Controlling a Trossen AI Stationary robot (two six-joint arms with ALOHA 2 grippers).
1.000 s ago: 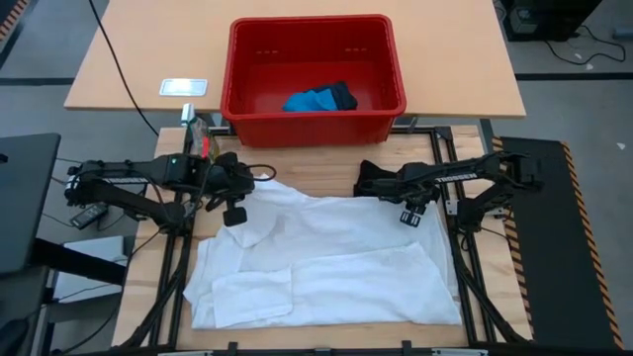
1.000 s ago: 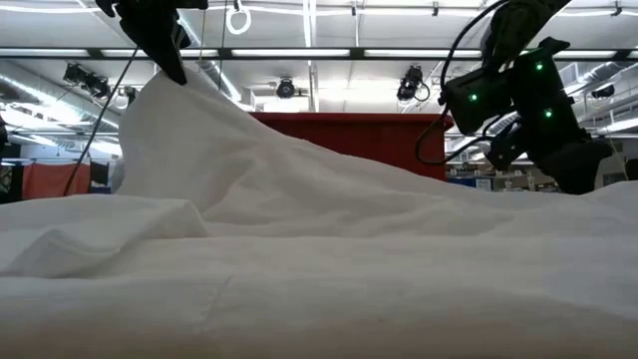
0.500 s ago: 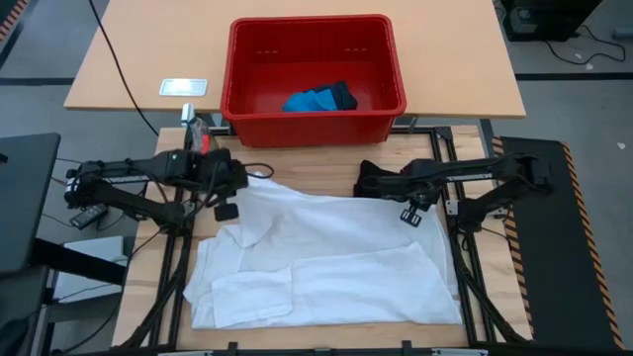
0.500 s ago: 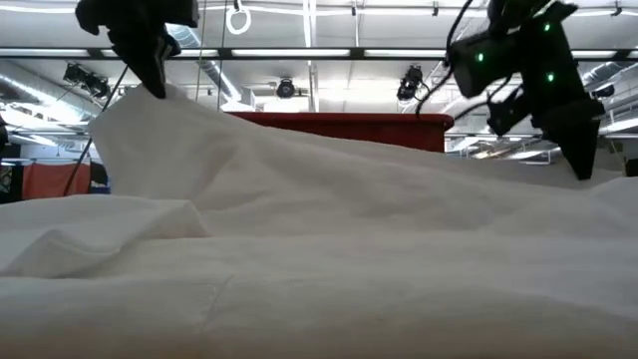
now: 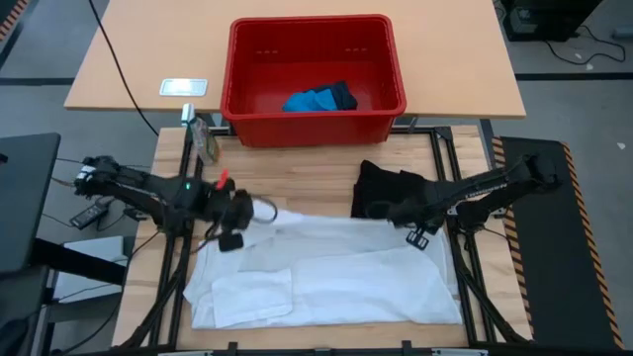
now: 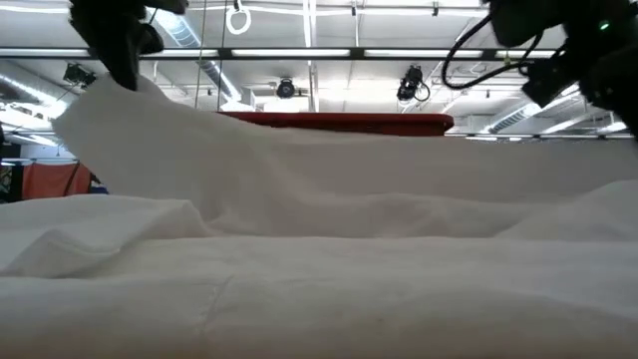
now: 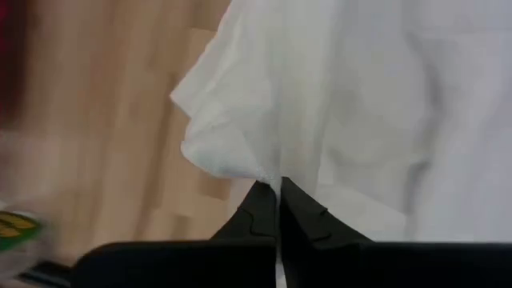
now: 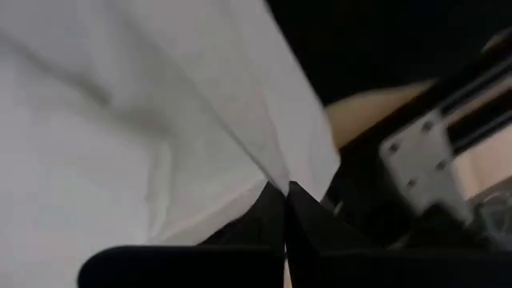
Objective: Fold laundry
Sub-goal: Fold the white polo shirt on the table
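On the left side of the surface [image 5: 316, 173]: left hand [image 5: 231, 240] pressed together on the far left corner of the white garment [image 5: 336, 272], cloth pinched right at the fingertips [image 7: 264, 210] in the wrist view. Now drawn nearer than a second ago, dragging that corner in toward the near half of the cloth, raised edge showing high in the low view.

Across the middle: white garment lying flatter and narrower, far edge pulled in, more bare wood showing behind it. Fold line forming, by the look of it.

Over on the right: right hand [image 5: 418, 237], apart a second ago, now snapped closed on the far right corner of the white garment, thin edge nipped between the fingers in the wrist view. Black shirt [image 5: 381, 188] uncovered just behind it, bunched on the wood.

Further back: red basket [image 5: 314, 117] on the far surface, small blue piece [image 5: 310, 100] inside with something dark beside it.

Both far corners gripped now, so probably set up for carrying the far edge over to the near edge. Fold begun, far from finished.
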